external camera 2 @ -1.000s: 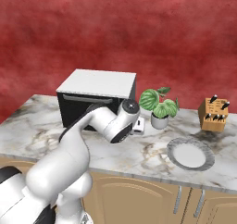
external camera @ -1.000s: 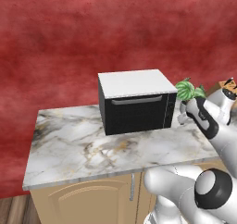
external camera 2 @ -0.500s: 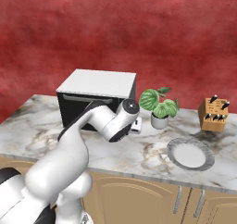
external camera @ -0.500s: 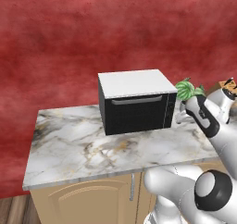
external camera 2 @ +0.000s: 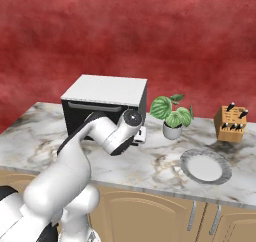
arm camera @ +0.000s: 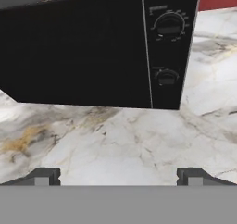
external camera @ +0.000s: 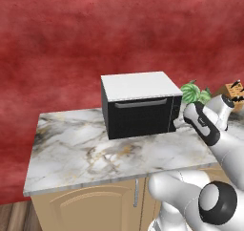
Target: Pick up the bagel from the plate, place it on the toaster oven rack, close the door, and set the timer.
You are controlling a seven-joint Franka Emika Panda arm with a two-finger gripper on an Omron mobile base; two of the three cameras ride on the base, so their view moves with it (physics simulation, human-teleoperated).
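The toaster oven [external camera: 140, 103] is seen at 12 o'clock on the marble counter [external camera: 81, 149], its door [external camera: 138, 115] shut with the grey bar handle along the top edge. The claw [arm camera: 118, 177] is spread wide and holds nothing, aimed at the oven's lower front beside two dials [arm camera: 169, 26] at 1 o'clock. The plate [external camera 2: 205, 166] lies bare at 4 o'clock, near a plant [external camera 2: 171, 117] and knife block [external camera 2: 231, 124].
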